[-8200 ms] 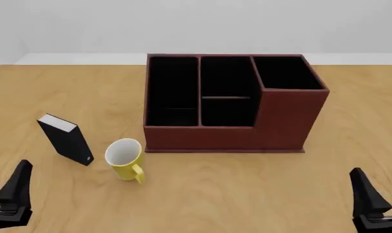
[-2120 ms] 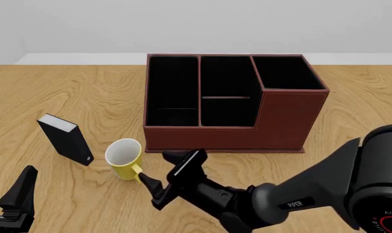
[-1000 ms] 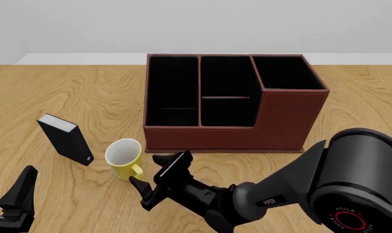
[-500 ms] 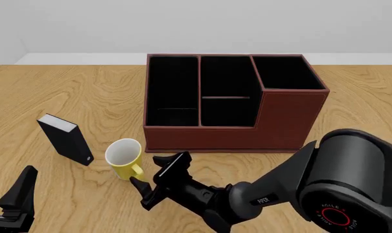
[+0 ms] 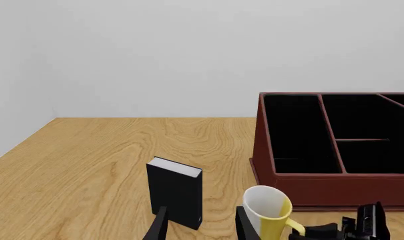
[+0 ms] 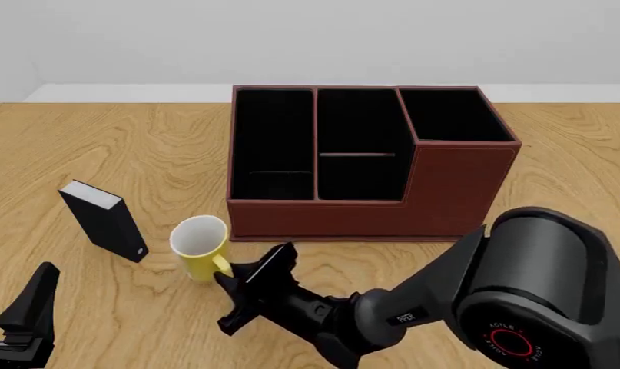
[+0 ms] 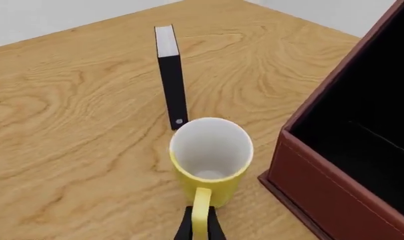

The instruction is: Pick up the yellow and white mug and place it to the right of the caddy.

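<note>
One yellow and white mug [image 6: 199, 244], one caddy [image 6: 366, 163], one black block [image 6: 104, 221], two pincers [image 6: 250, 296] [image 6: 28, 315]

Leather-look caddy [image 6: 448, 188] — woodgrain table [image 6: 135, 146]

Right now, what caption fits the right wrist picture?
Right gripper pinching the loop handle of the yellow and white mug, beside the dark red-brown caddy.

Place: a simulated tabletop test scene is showing, not a lived-in room.
Table [image 6: 104, 146]: uniform rendered wood grain is covering it.
Backdrop [image 6: 289, 38]: a blank pale wall is standing behind.
Props: only a caddy [image 6: 448, 192], black block [image 6: 107, 221] and yellow and white mug are sitting there.
</note>
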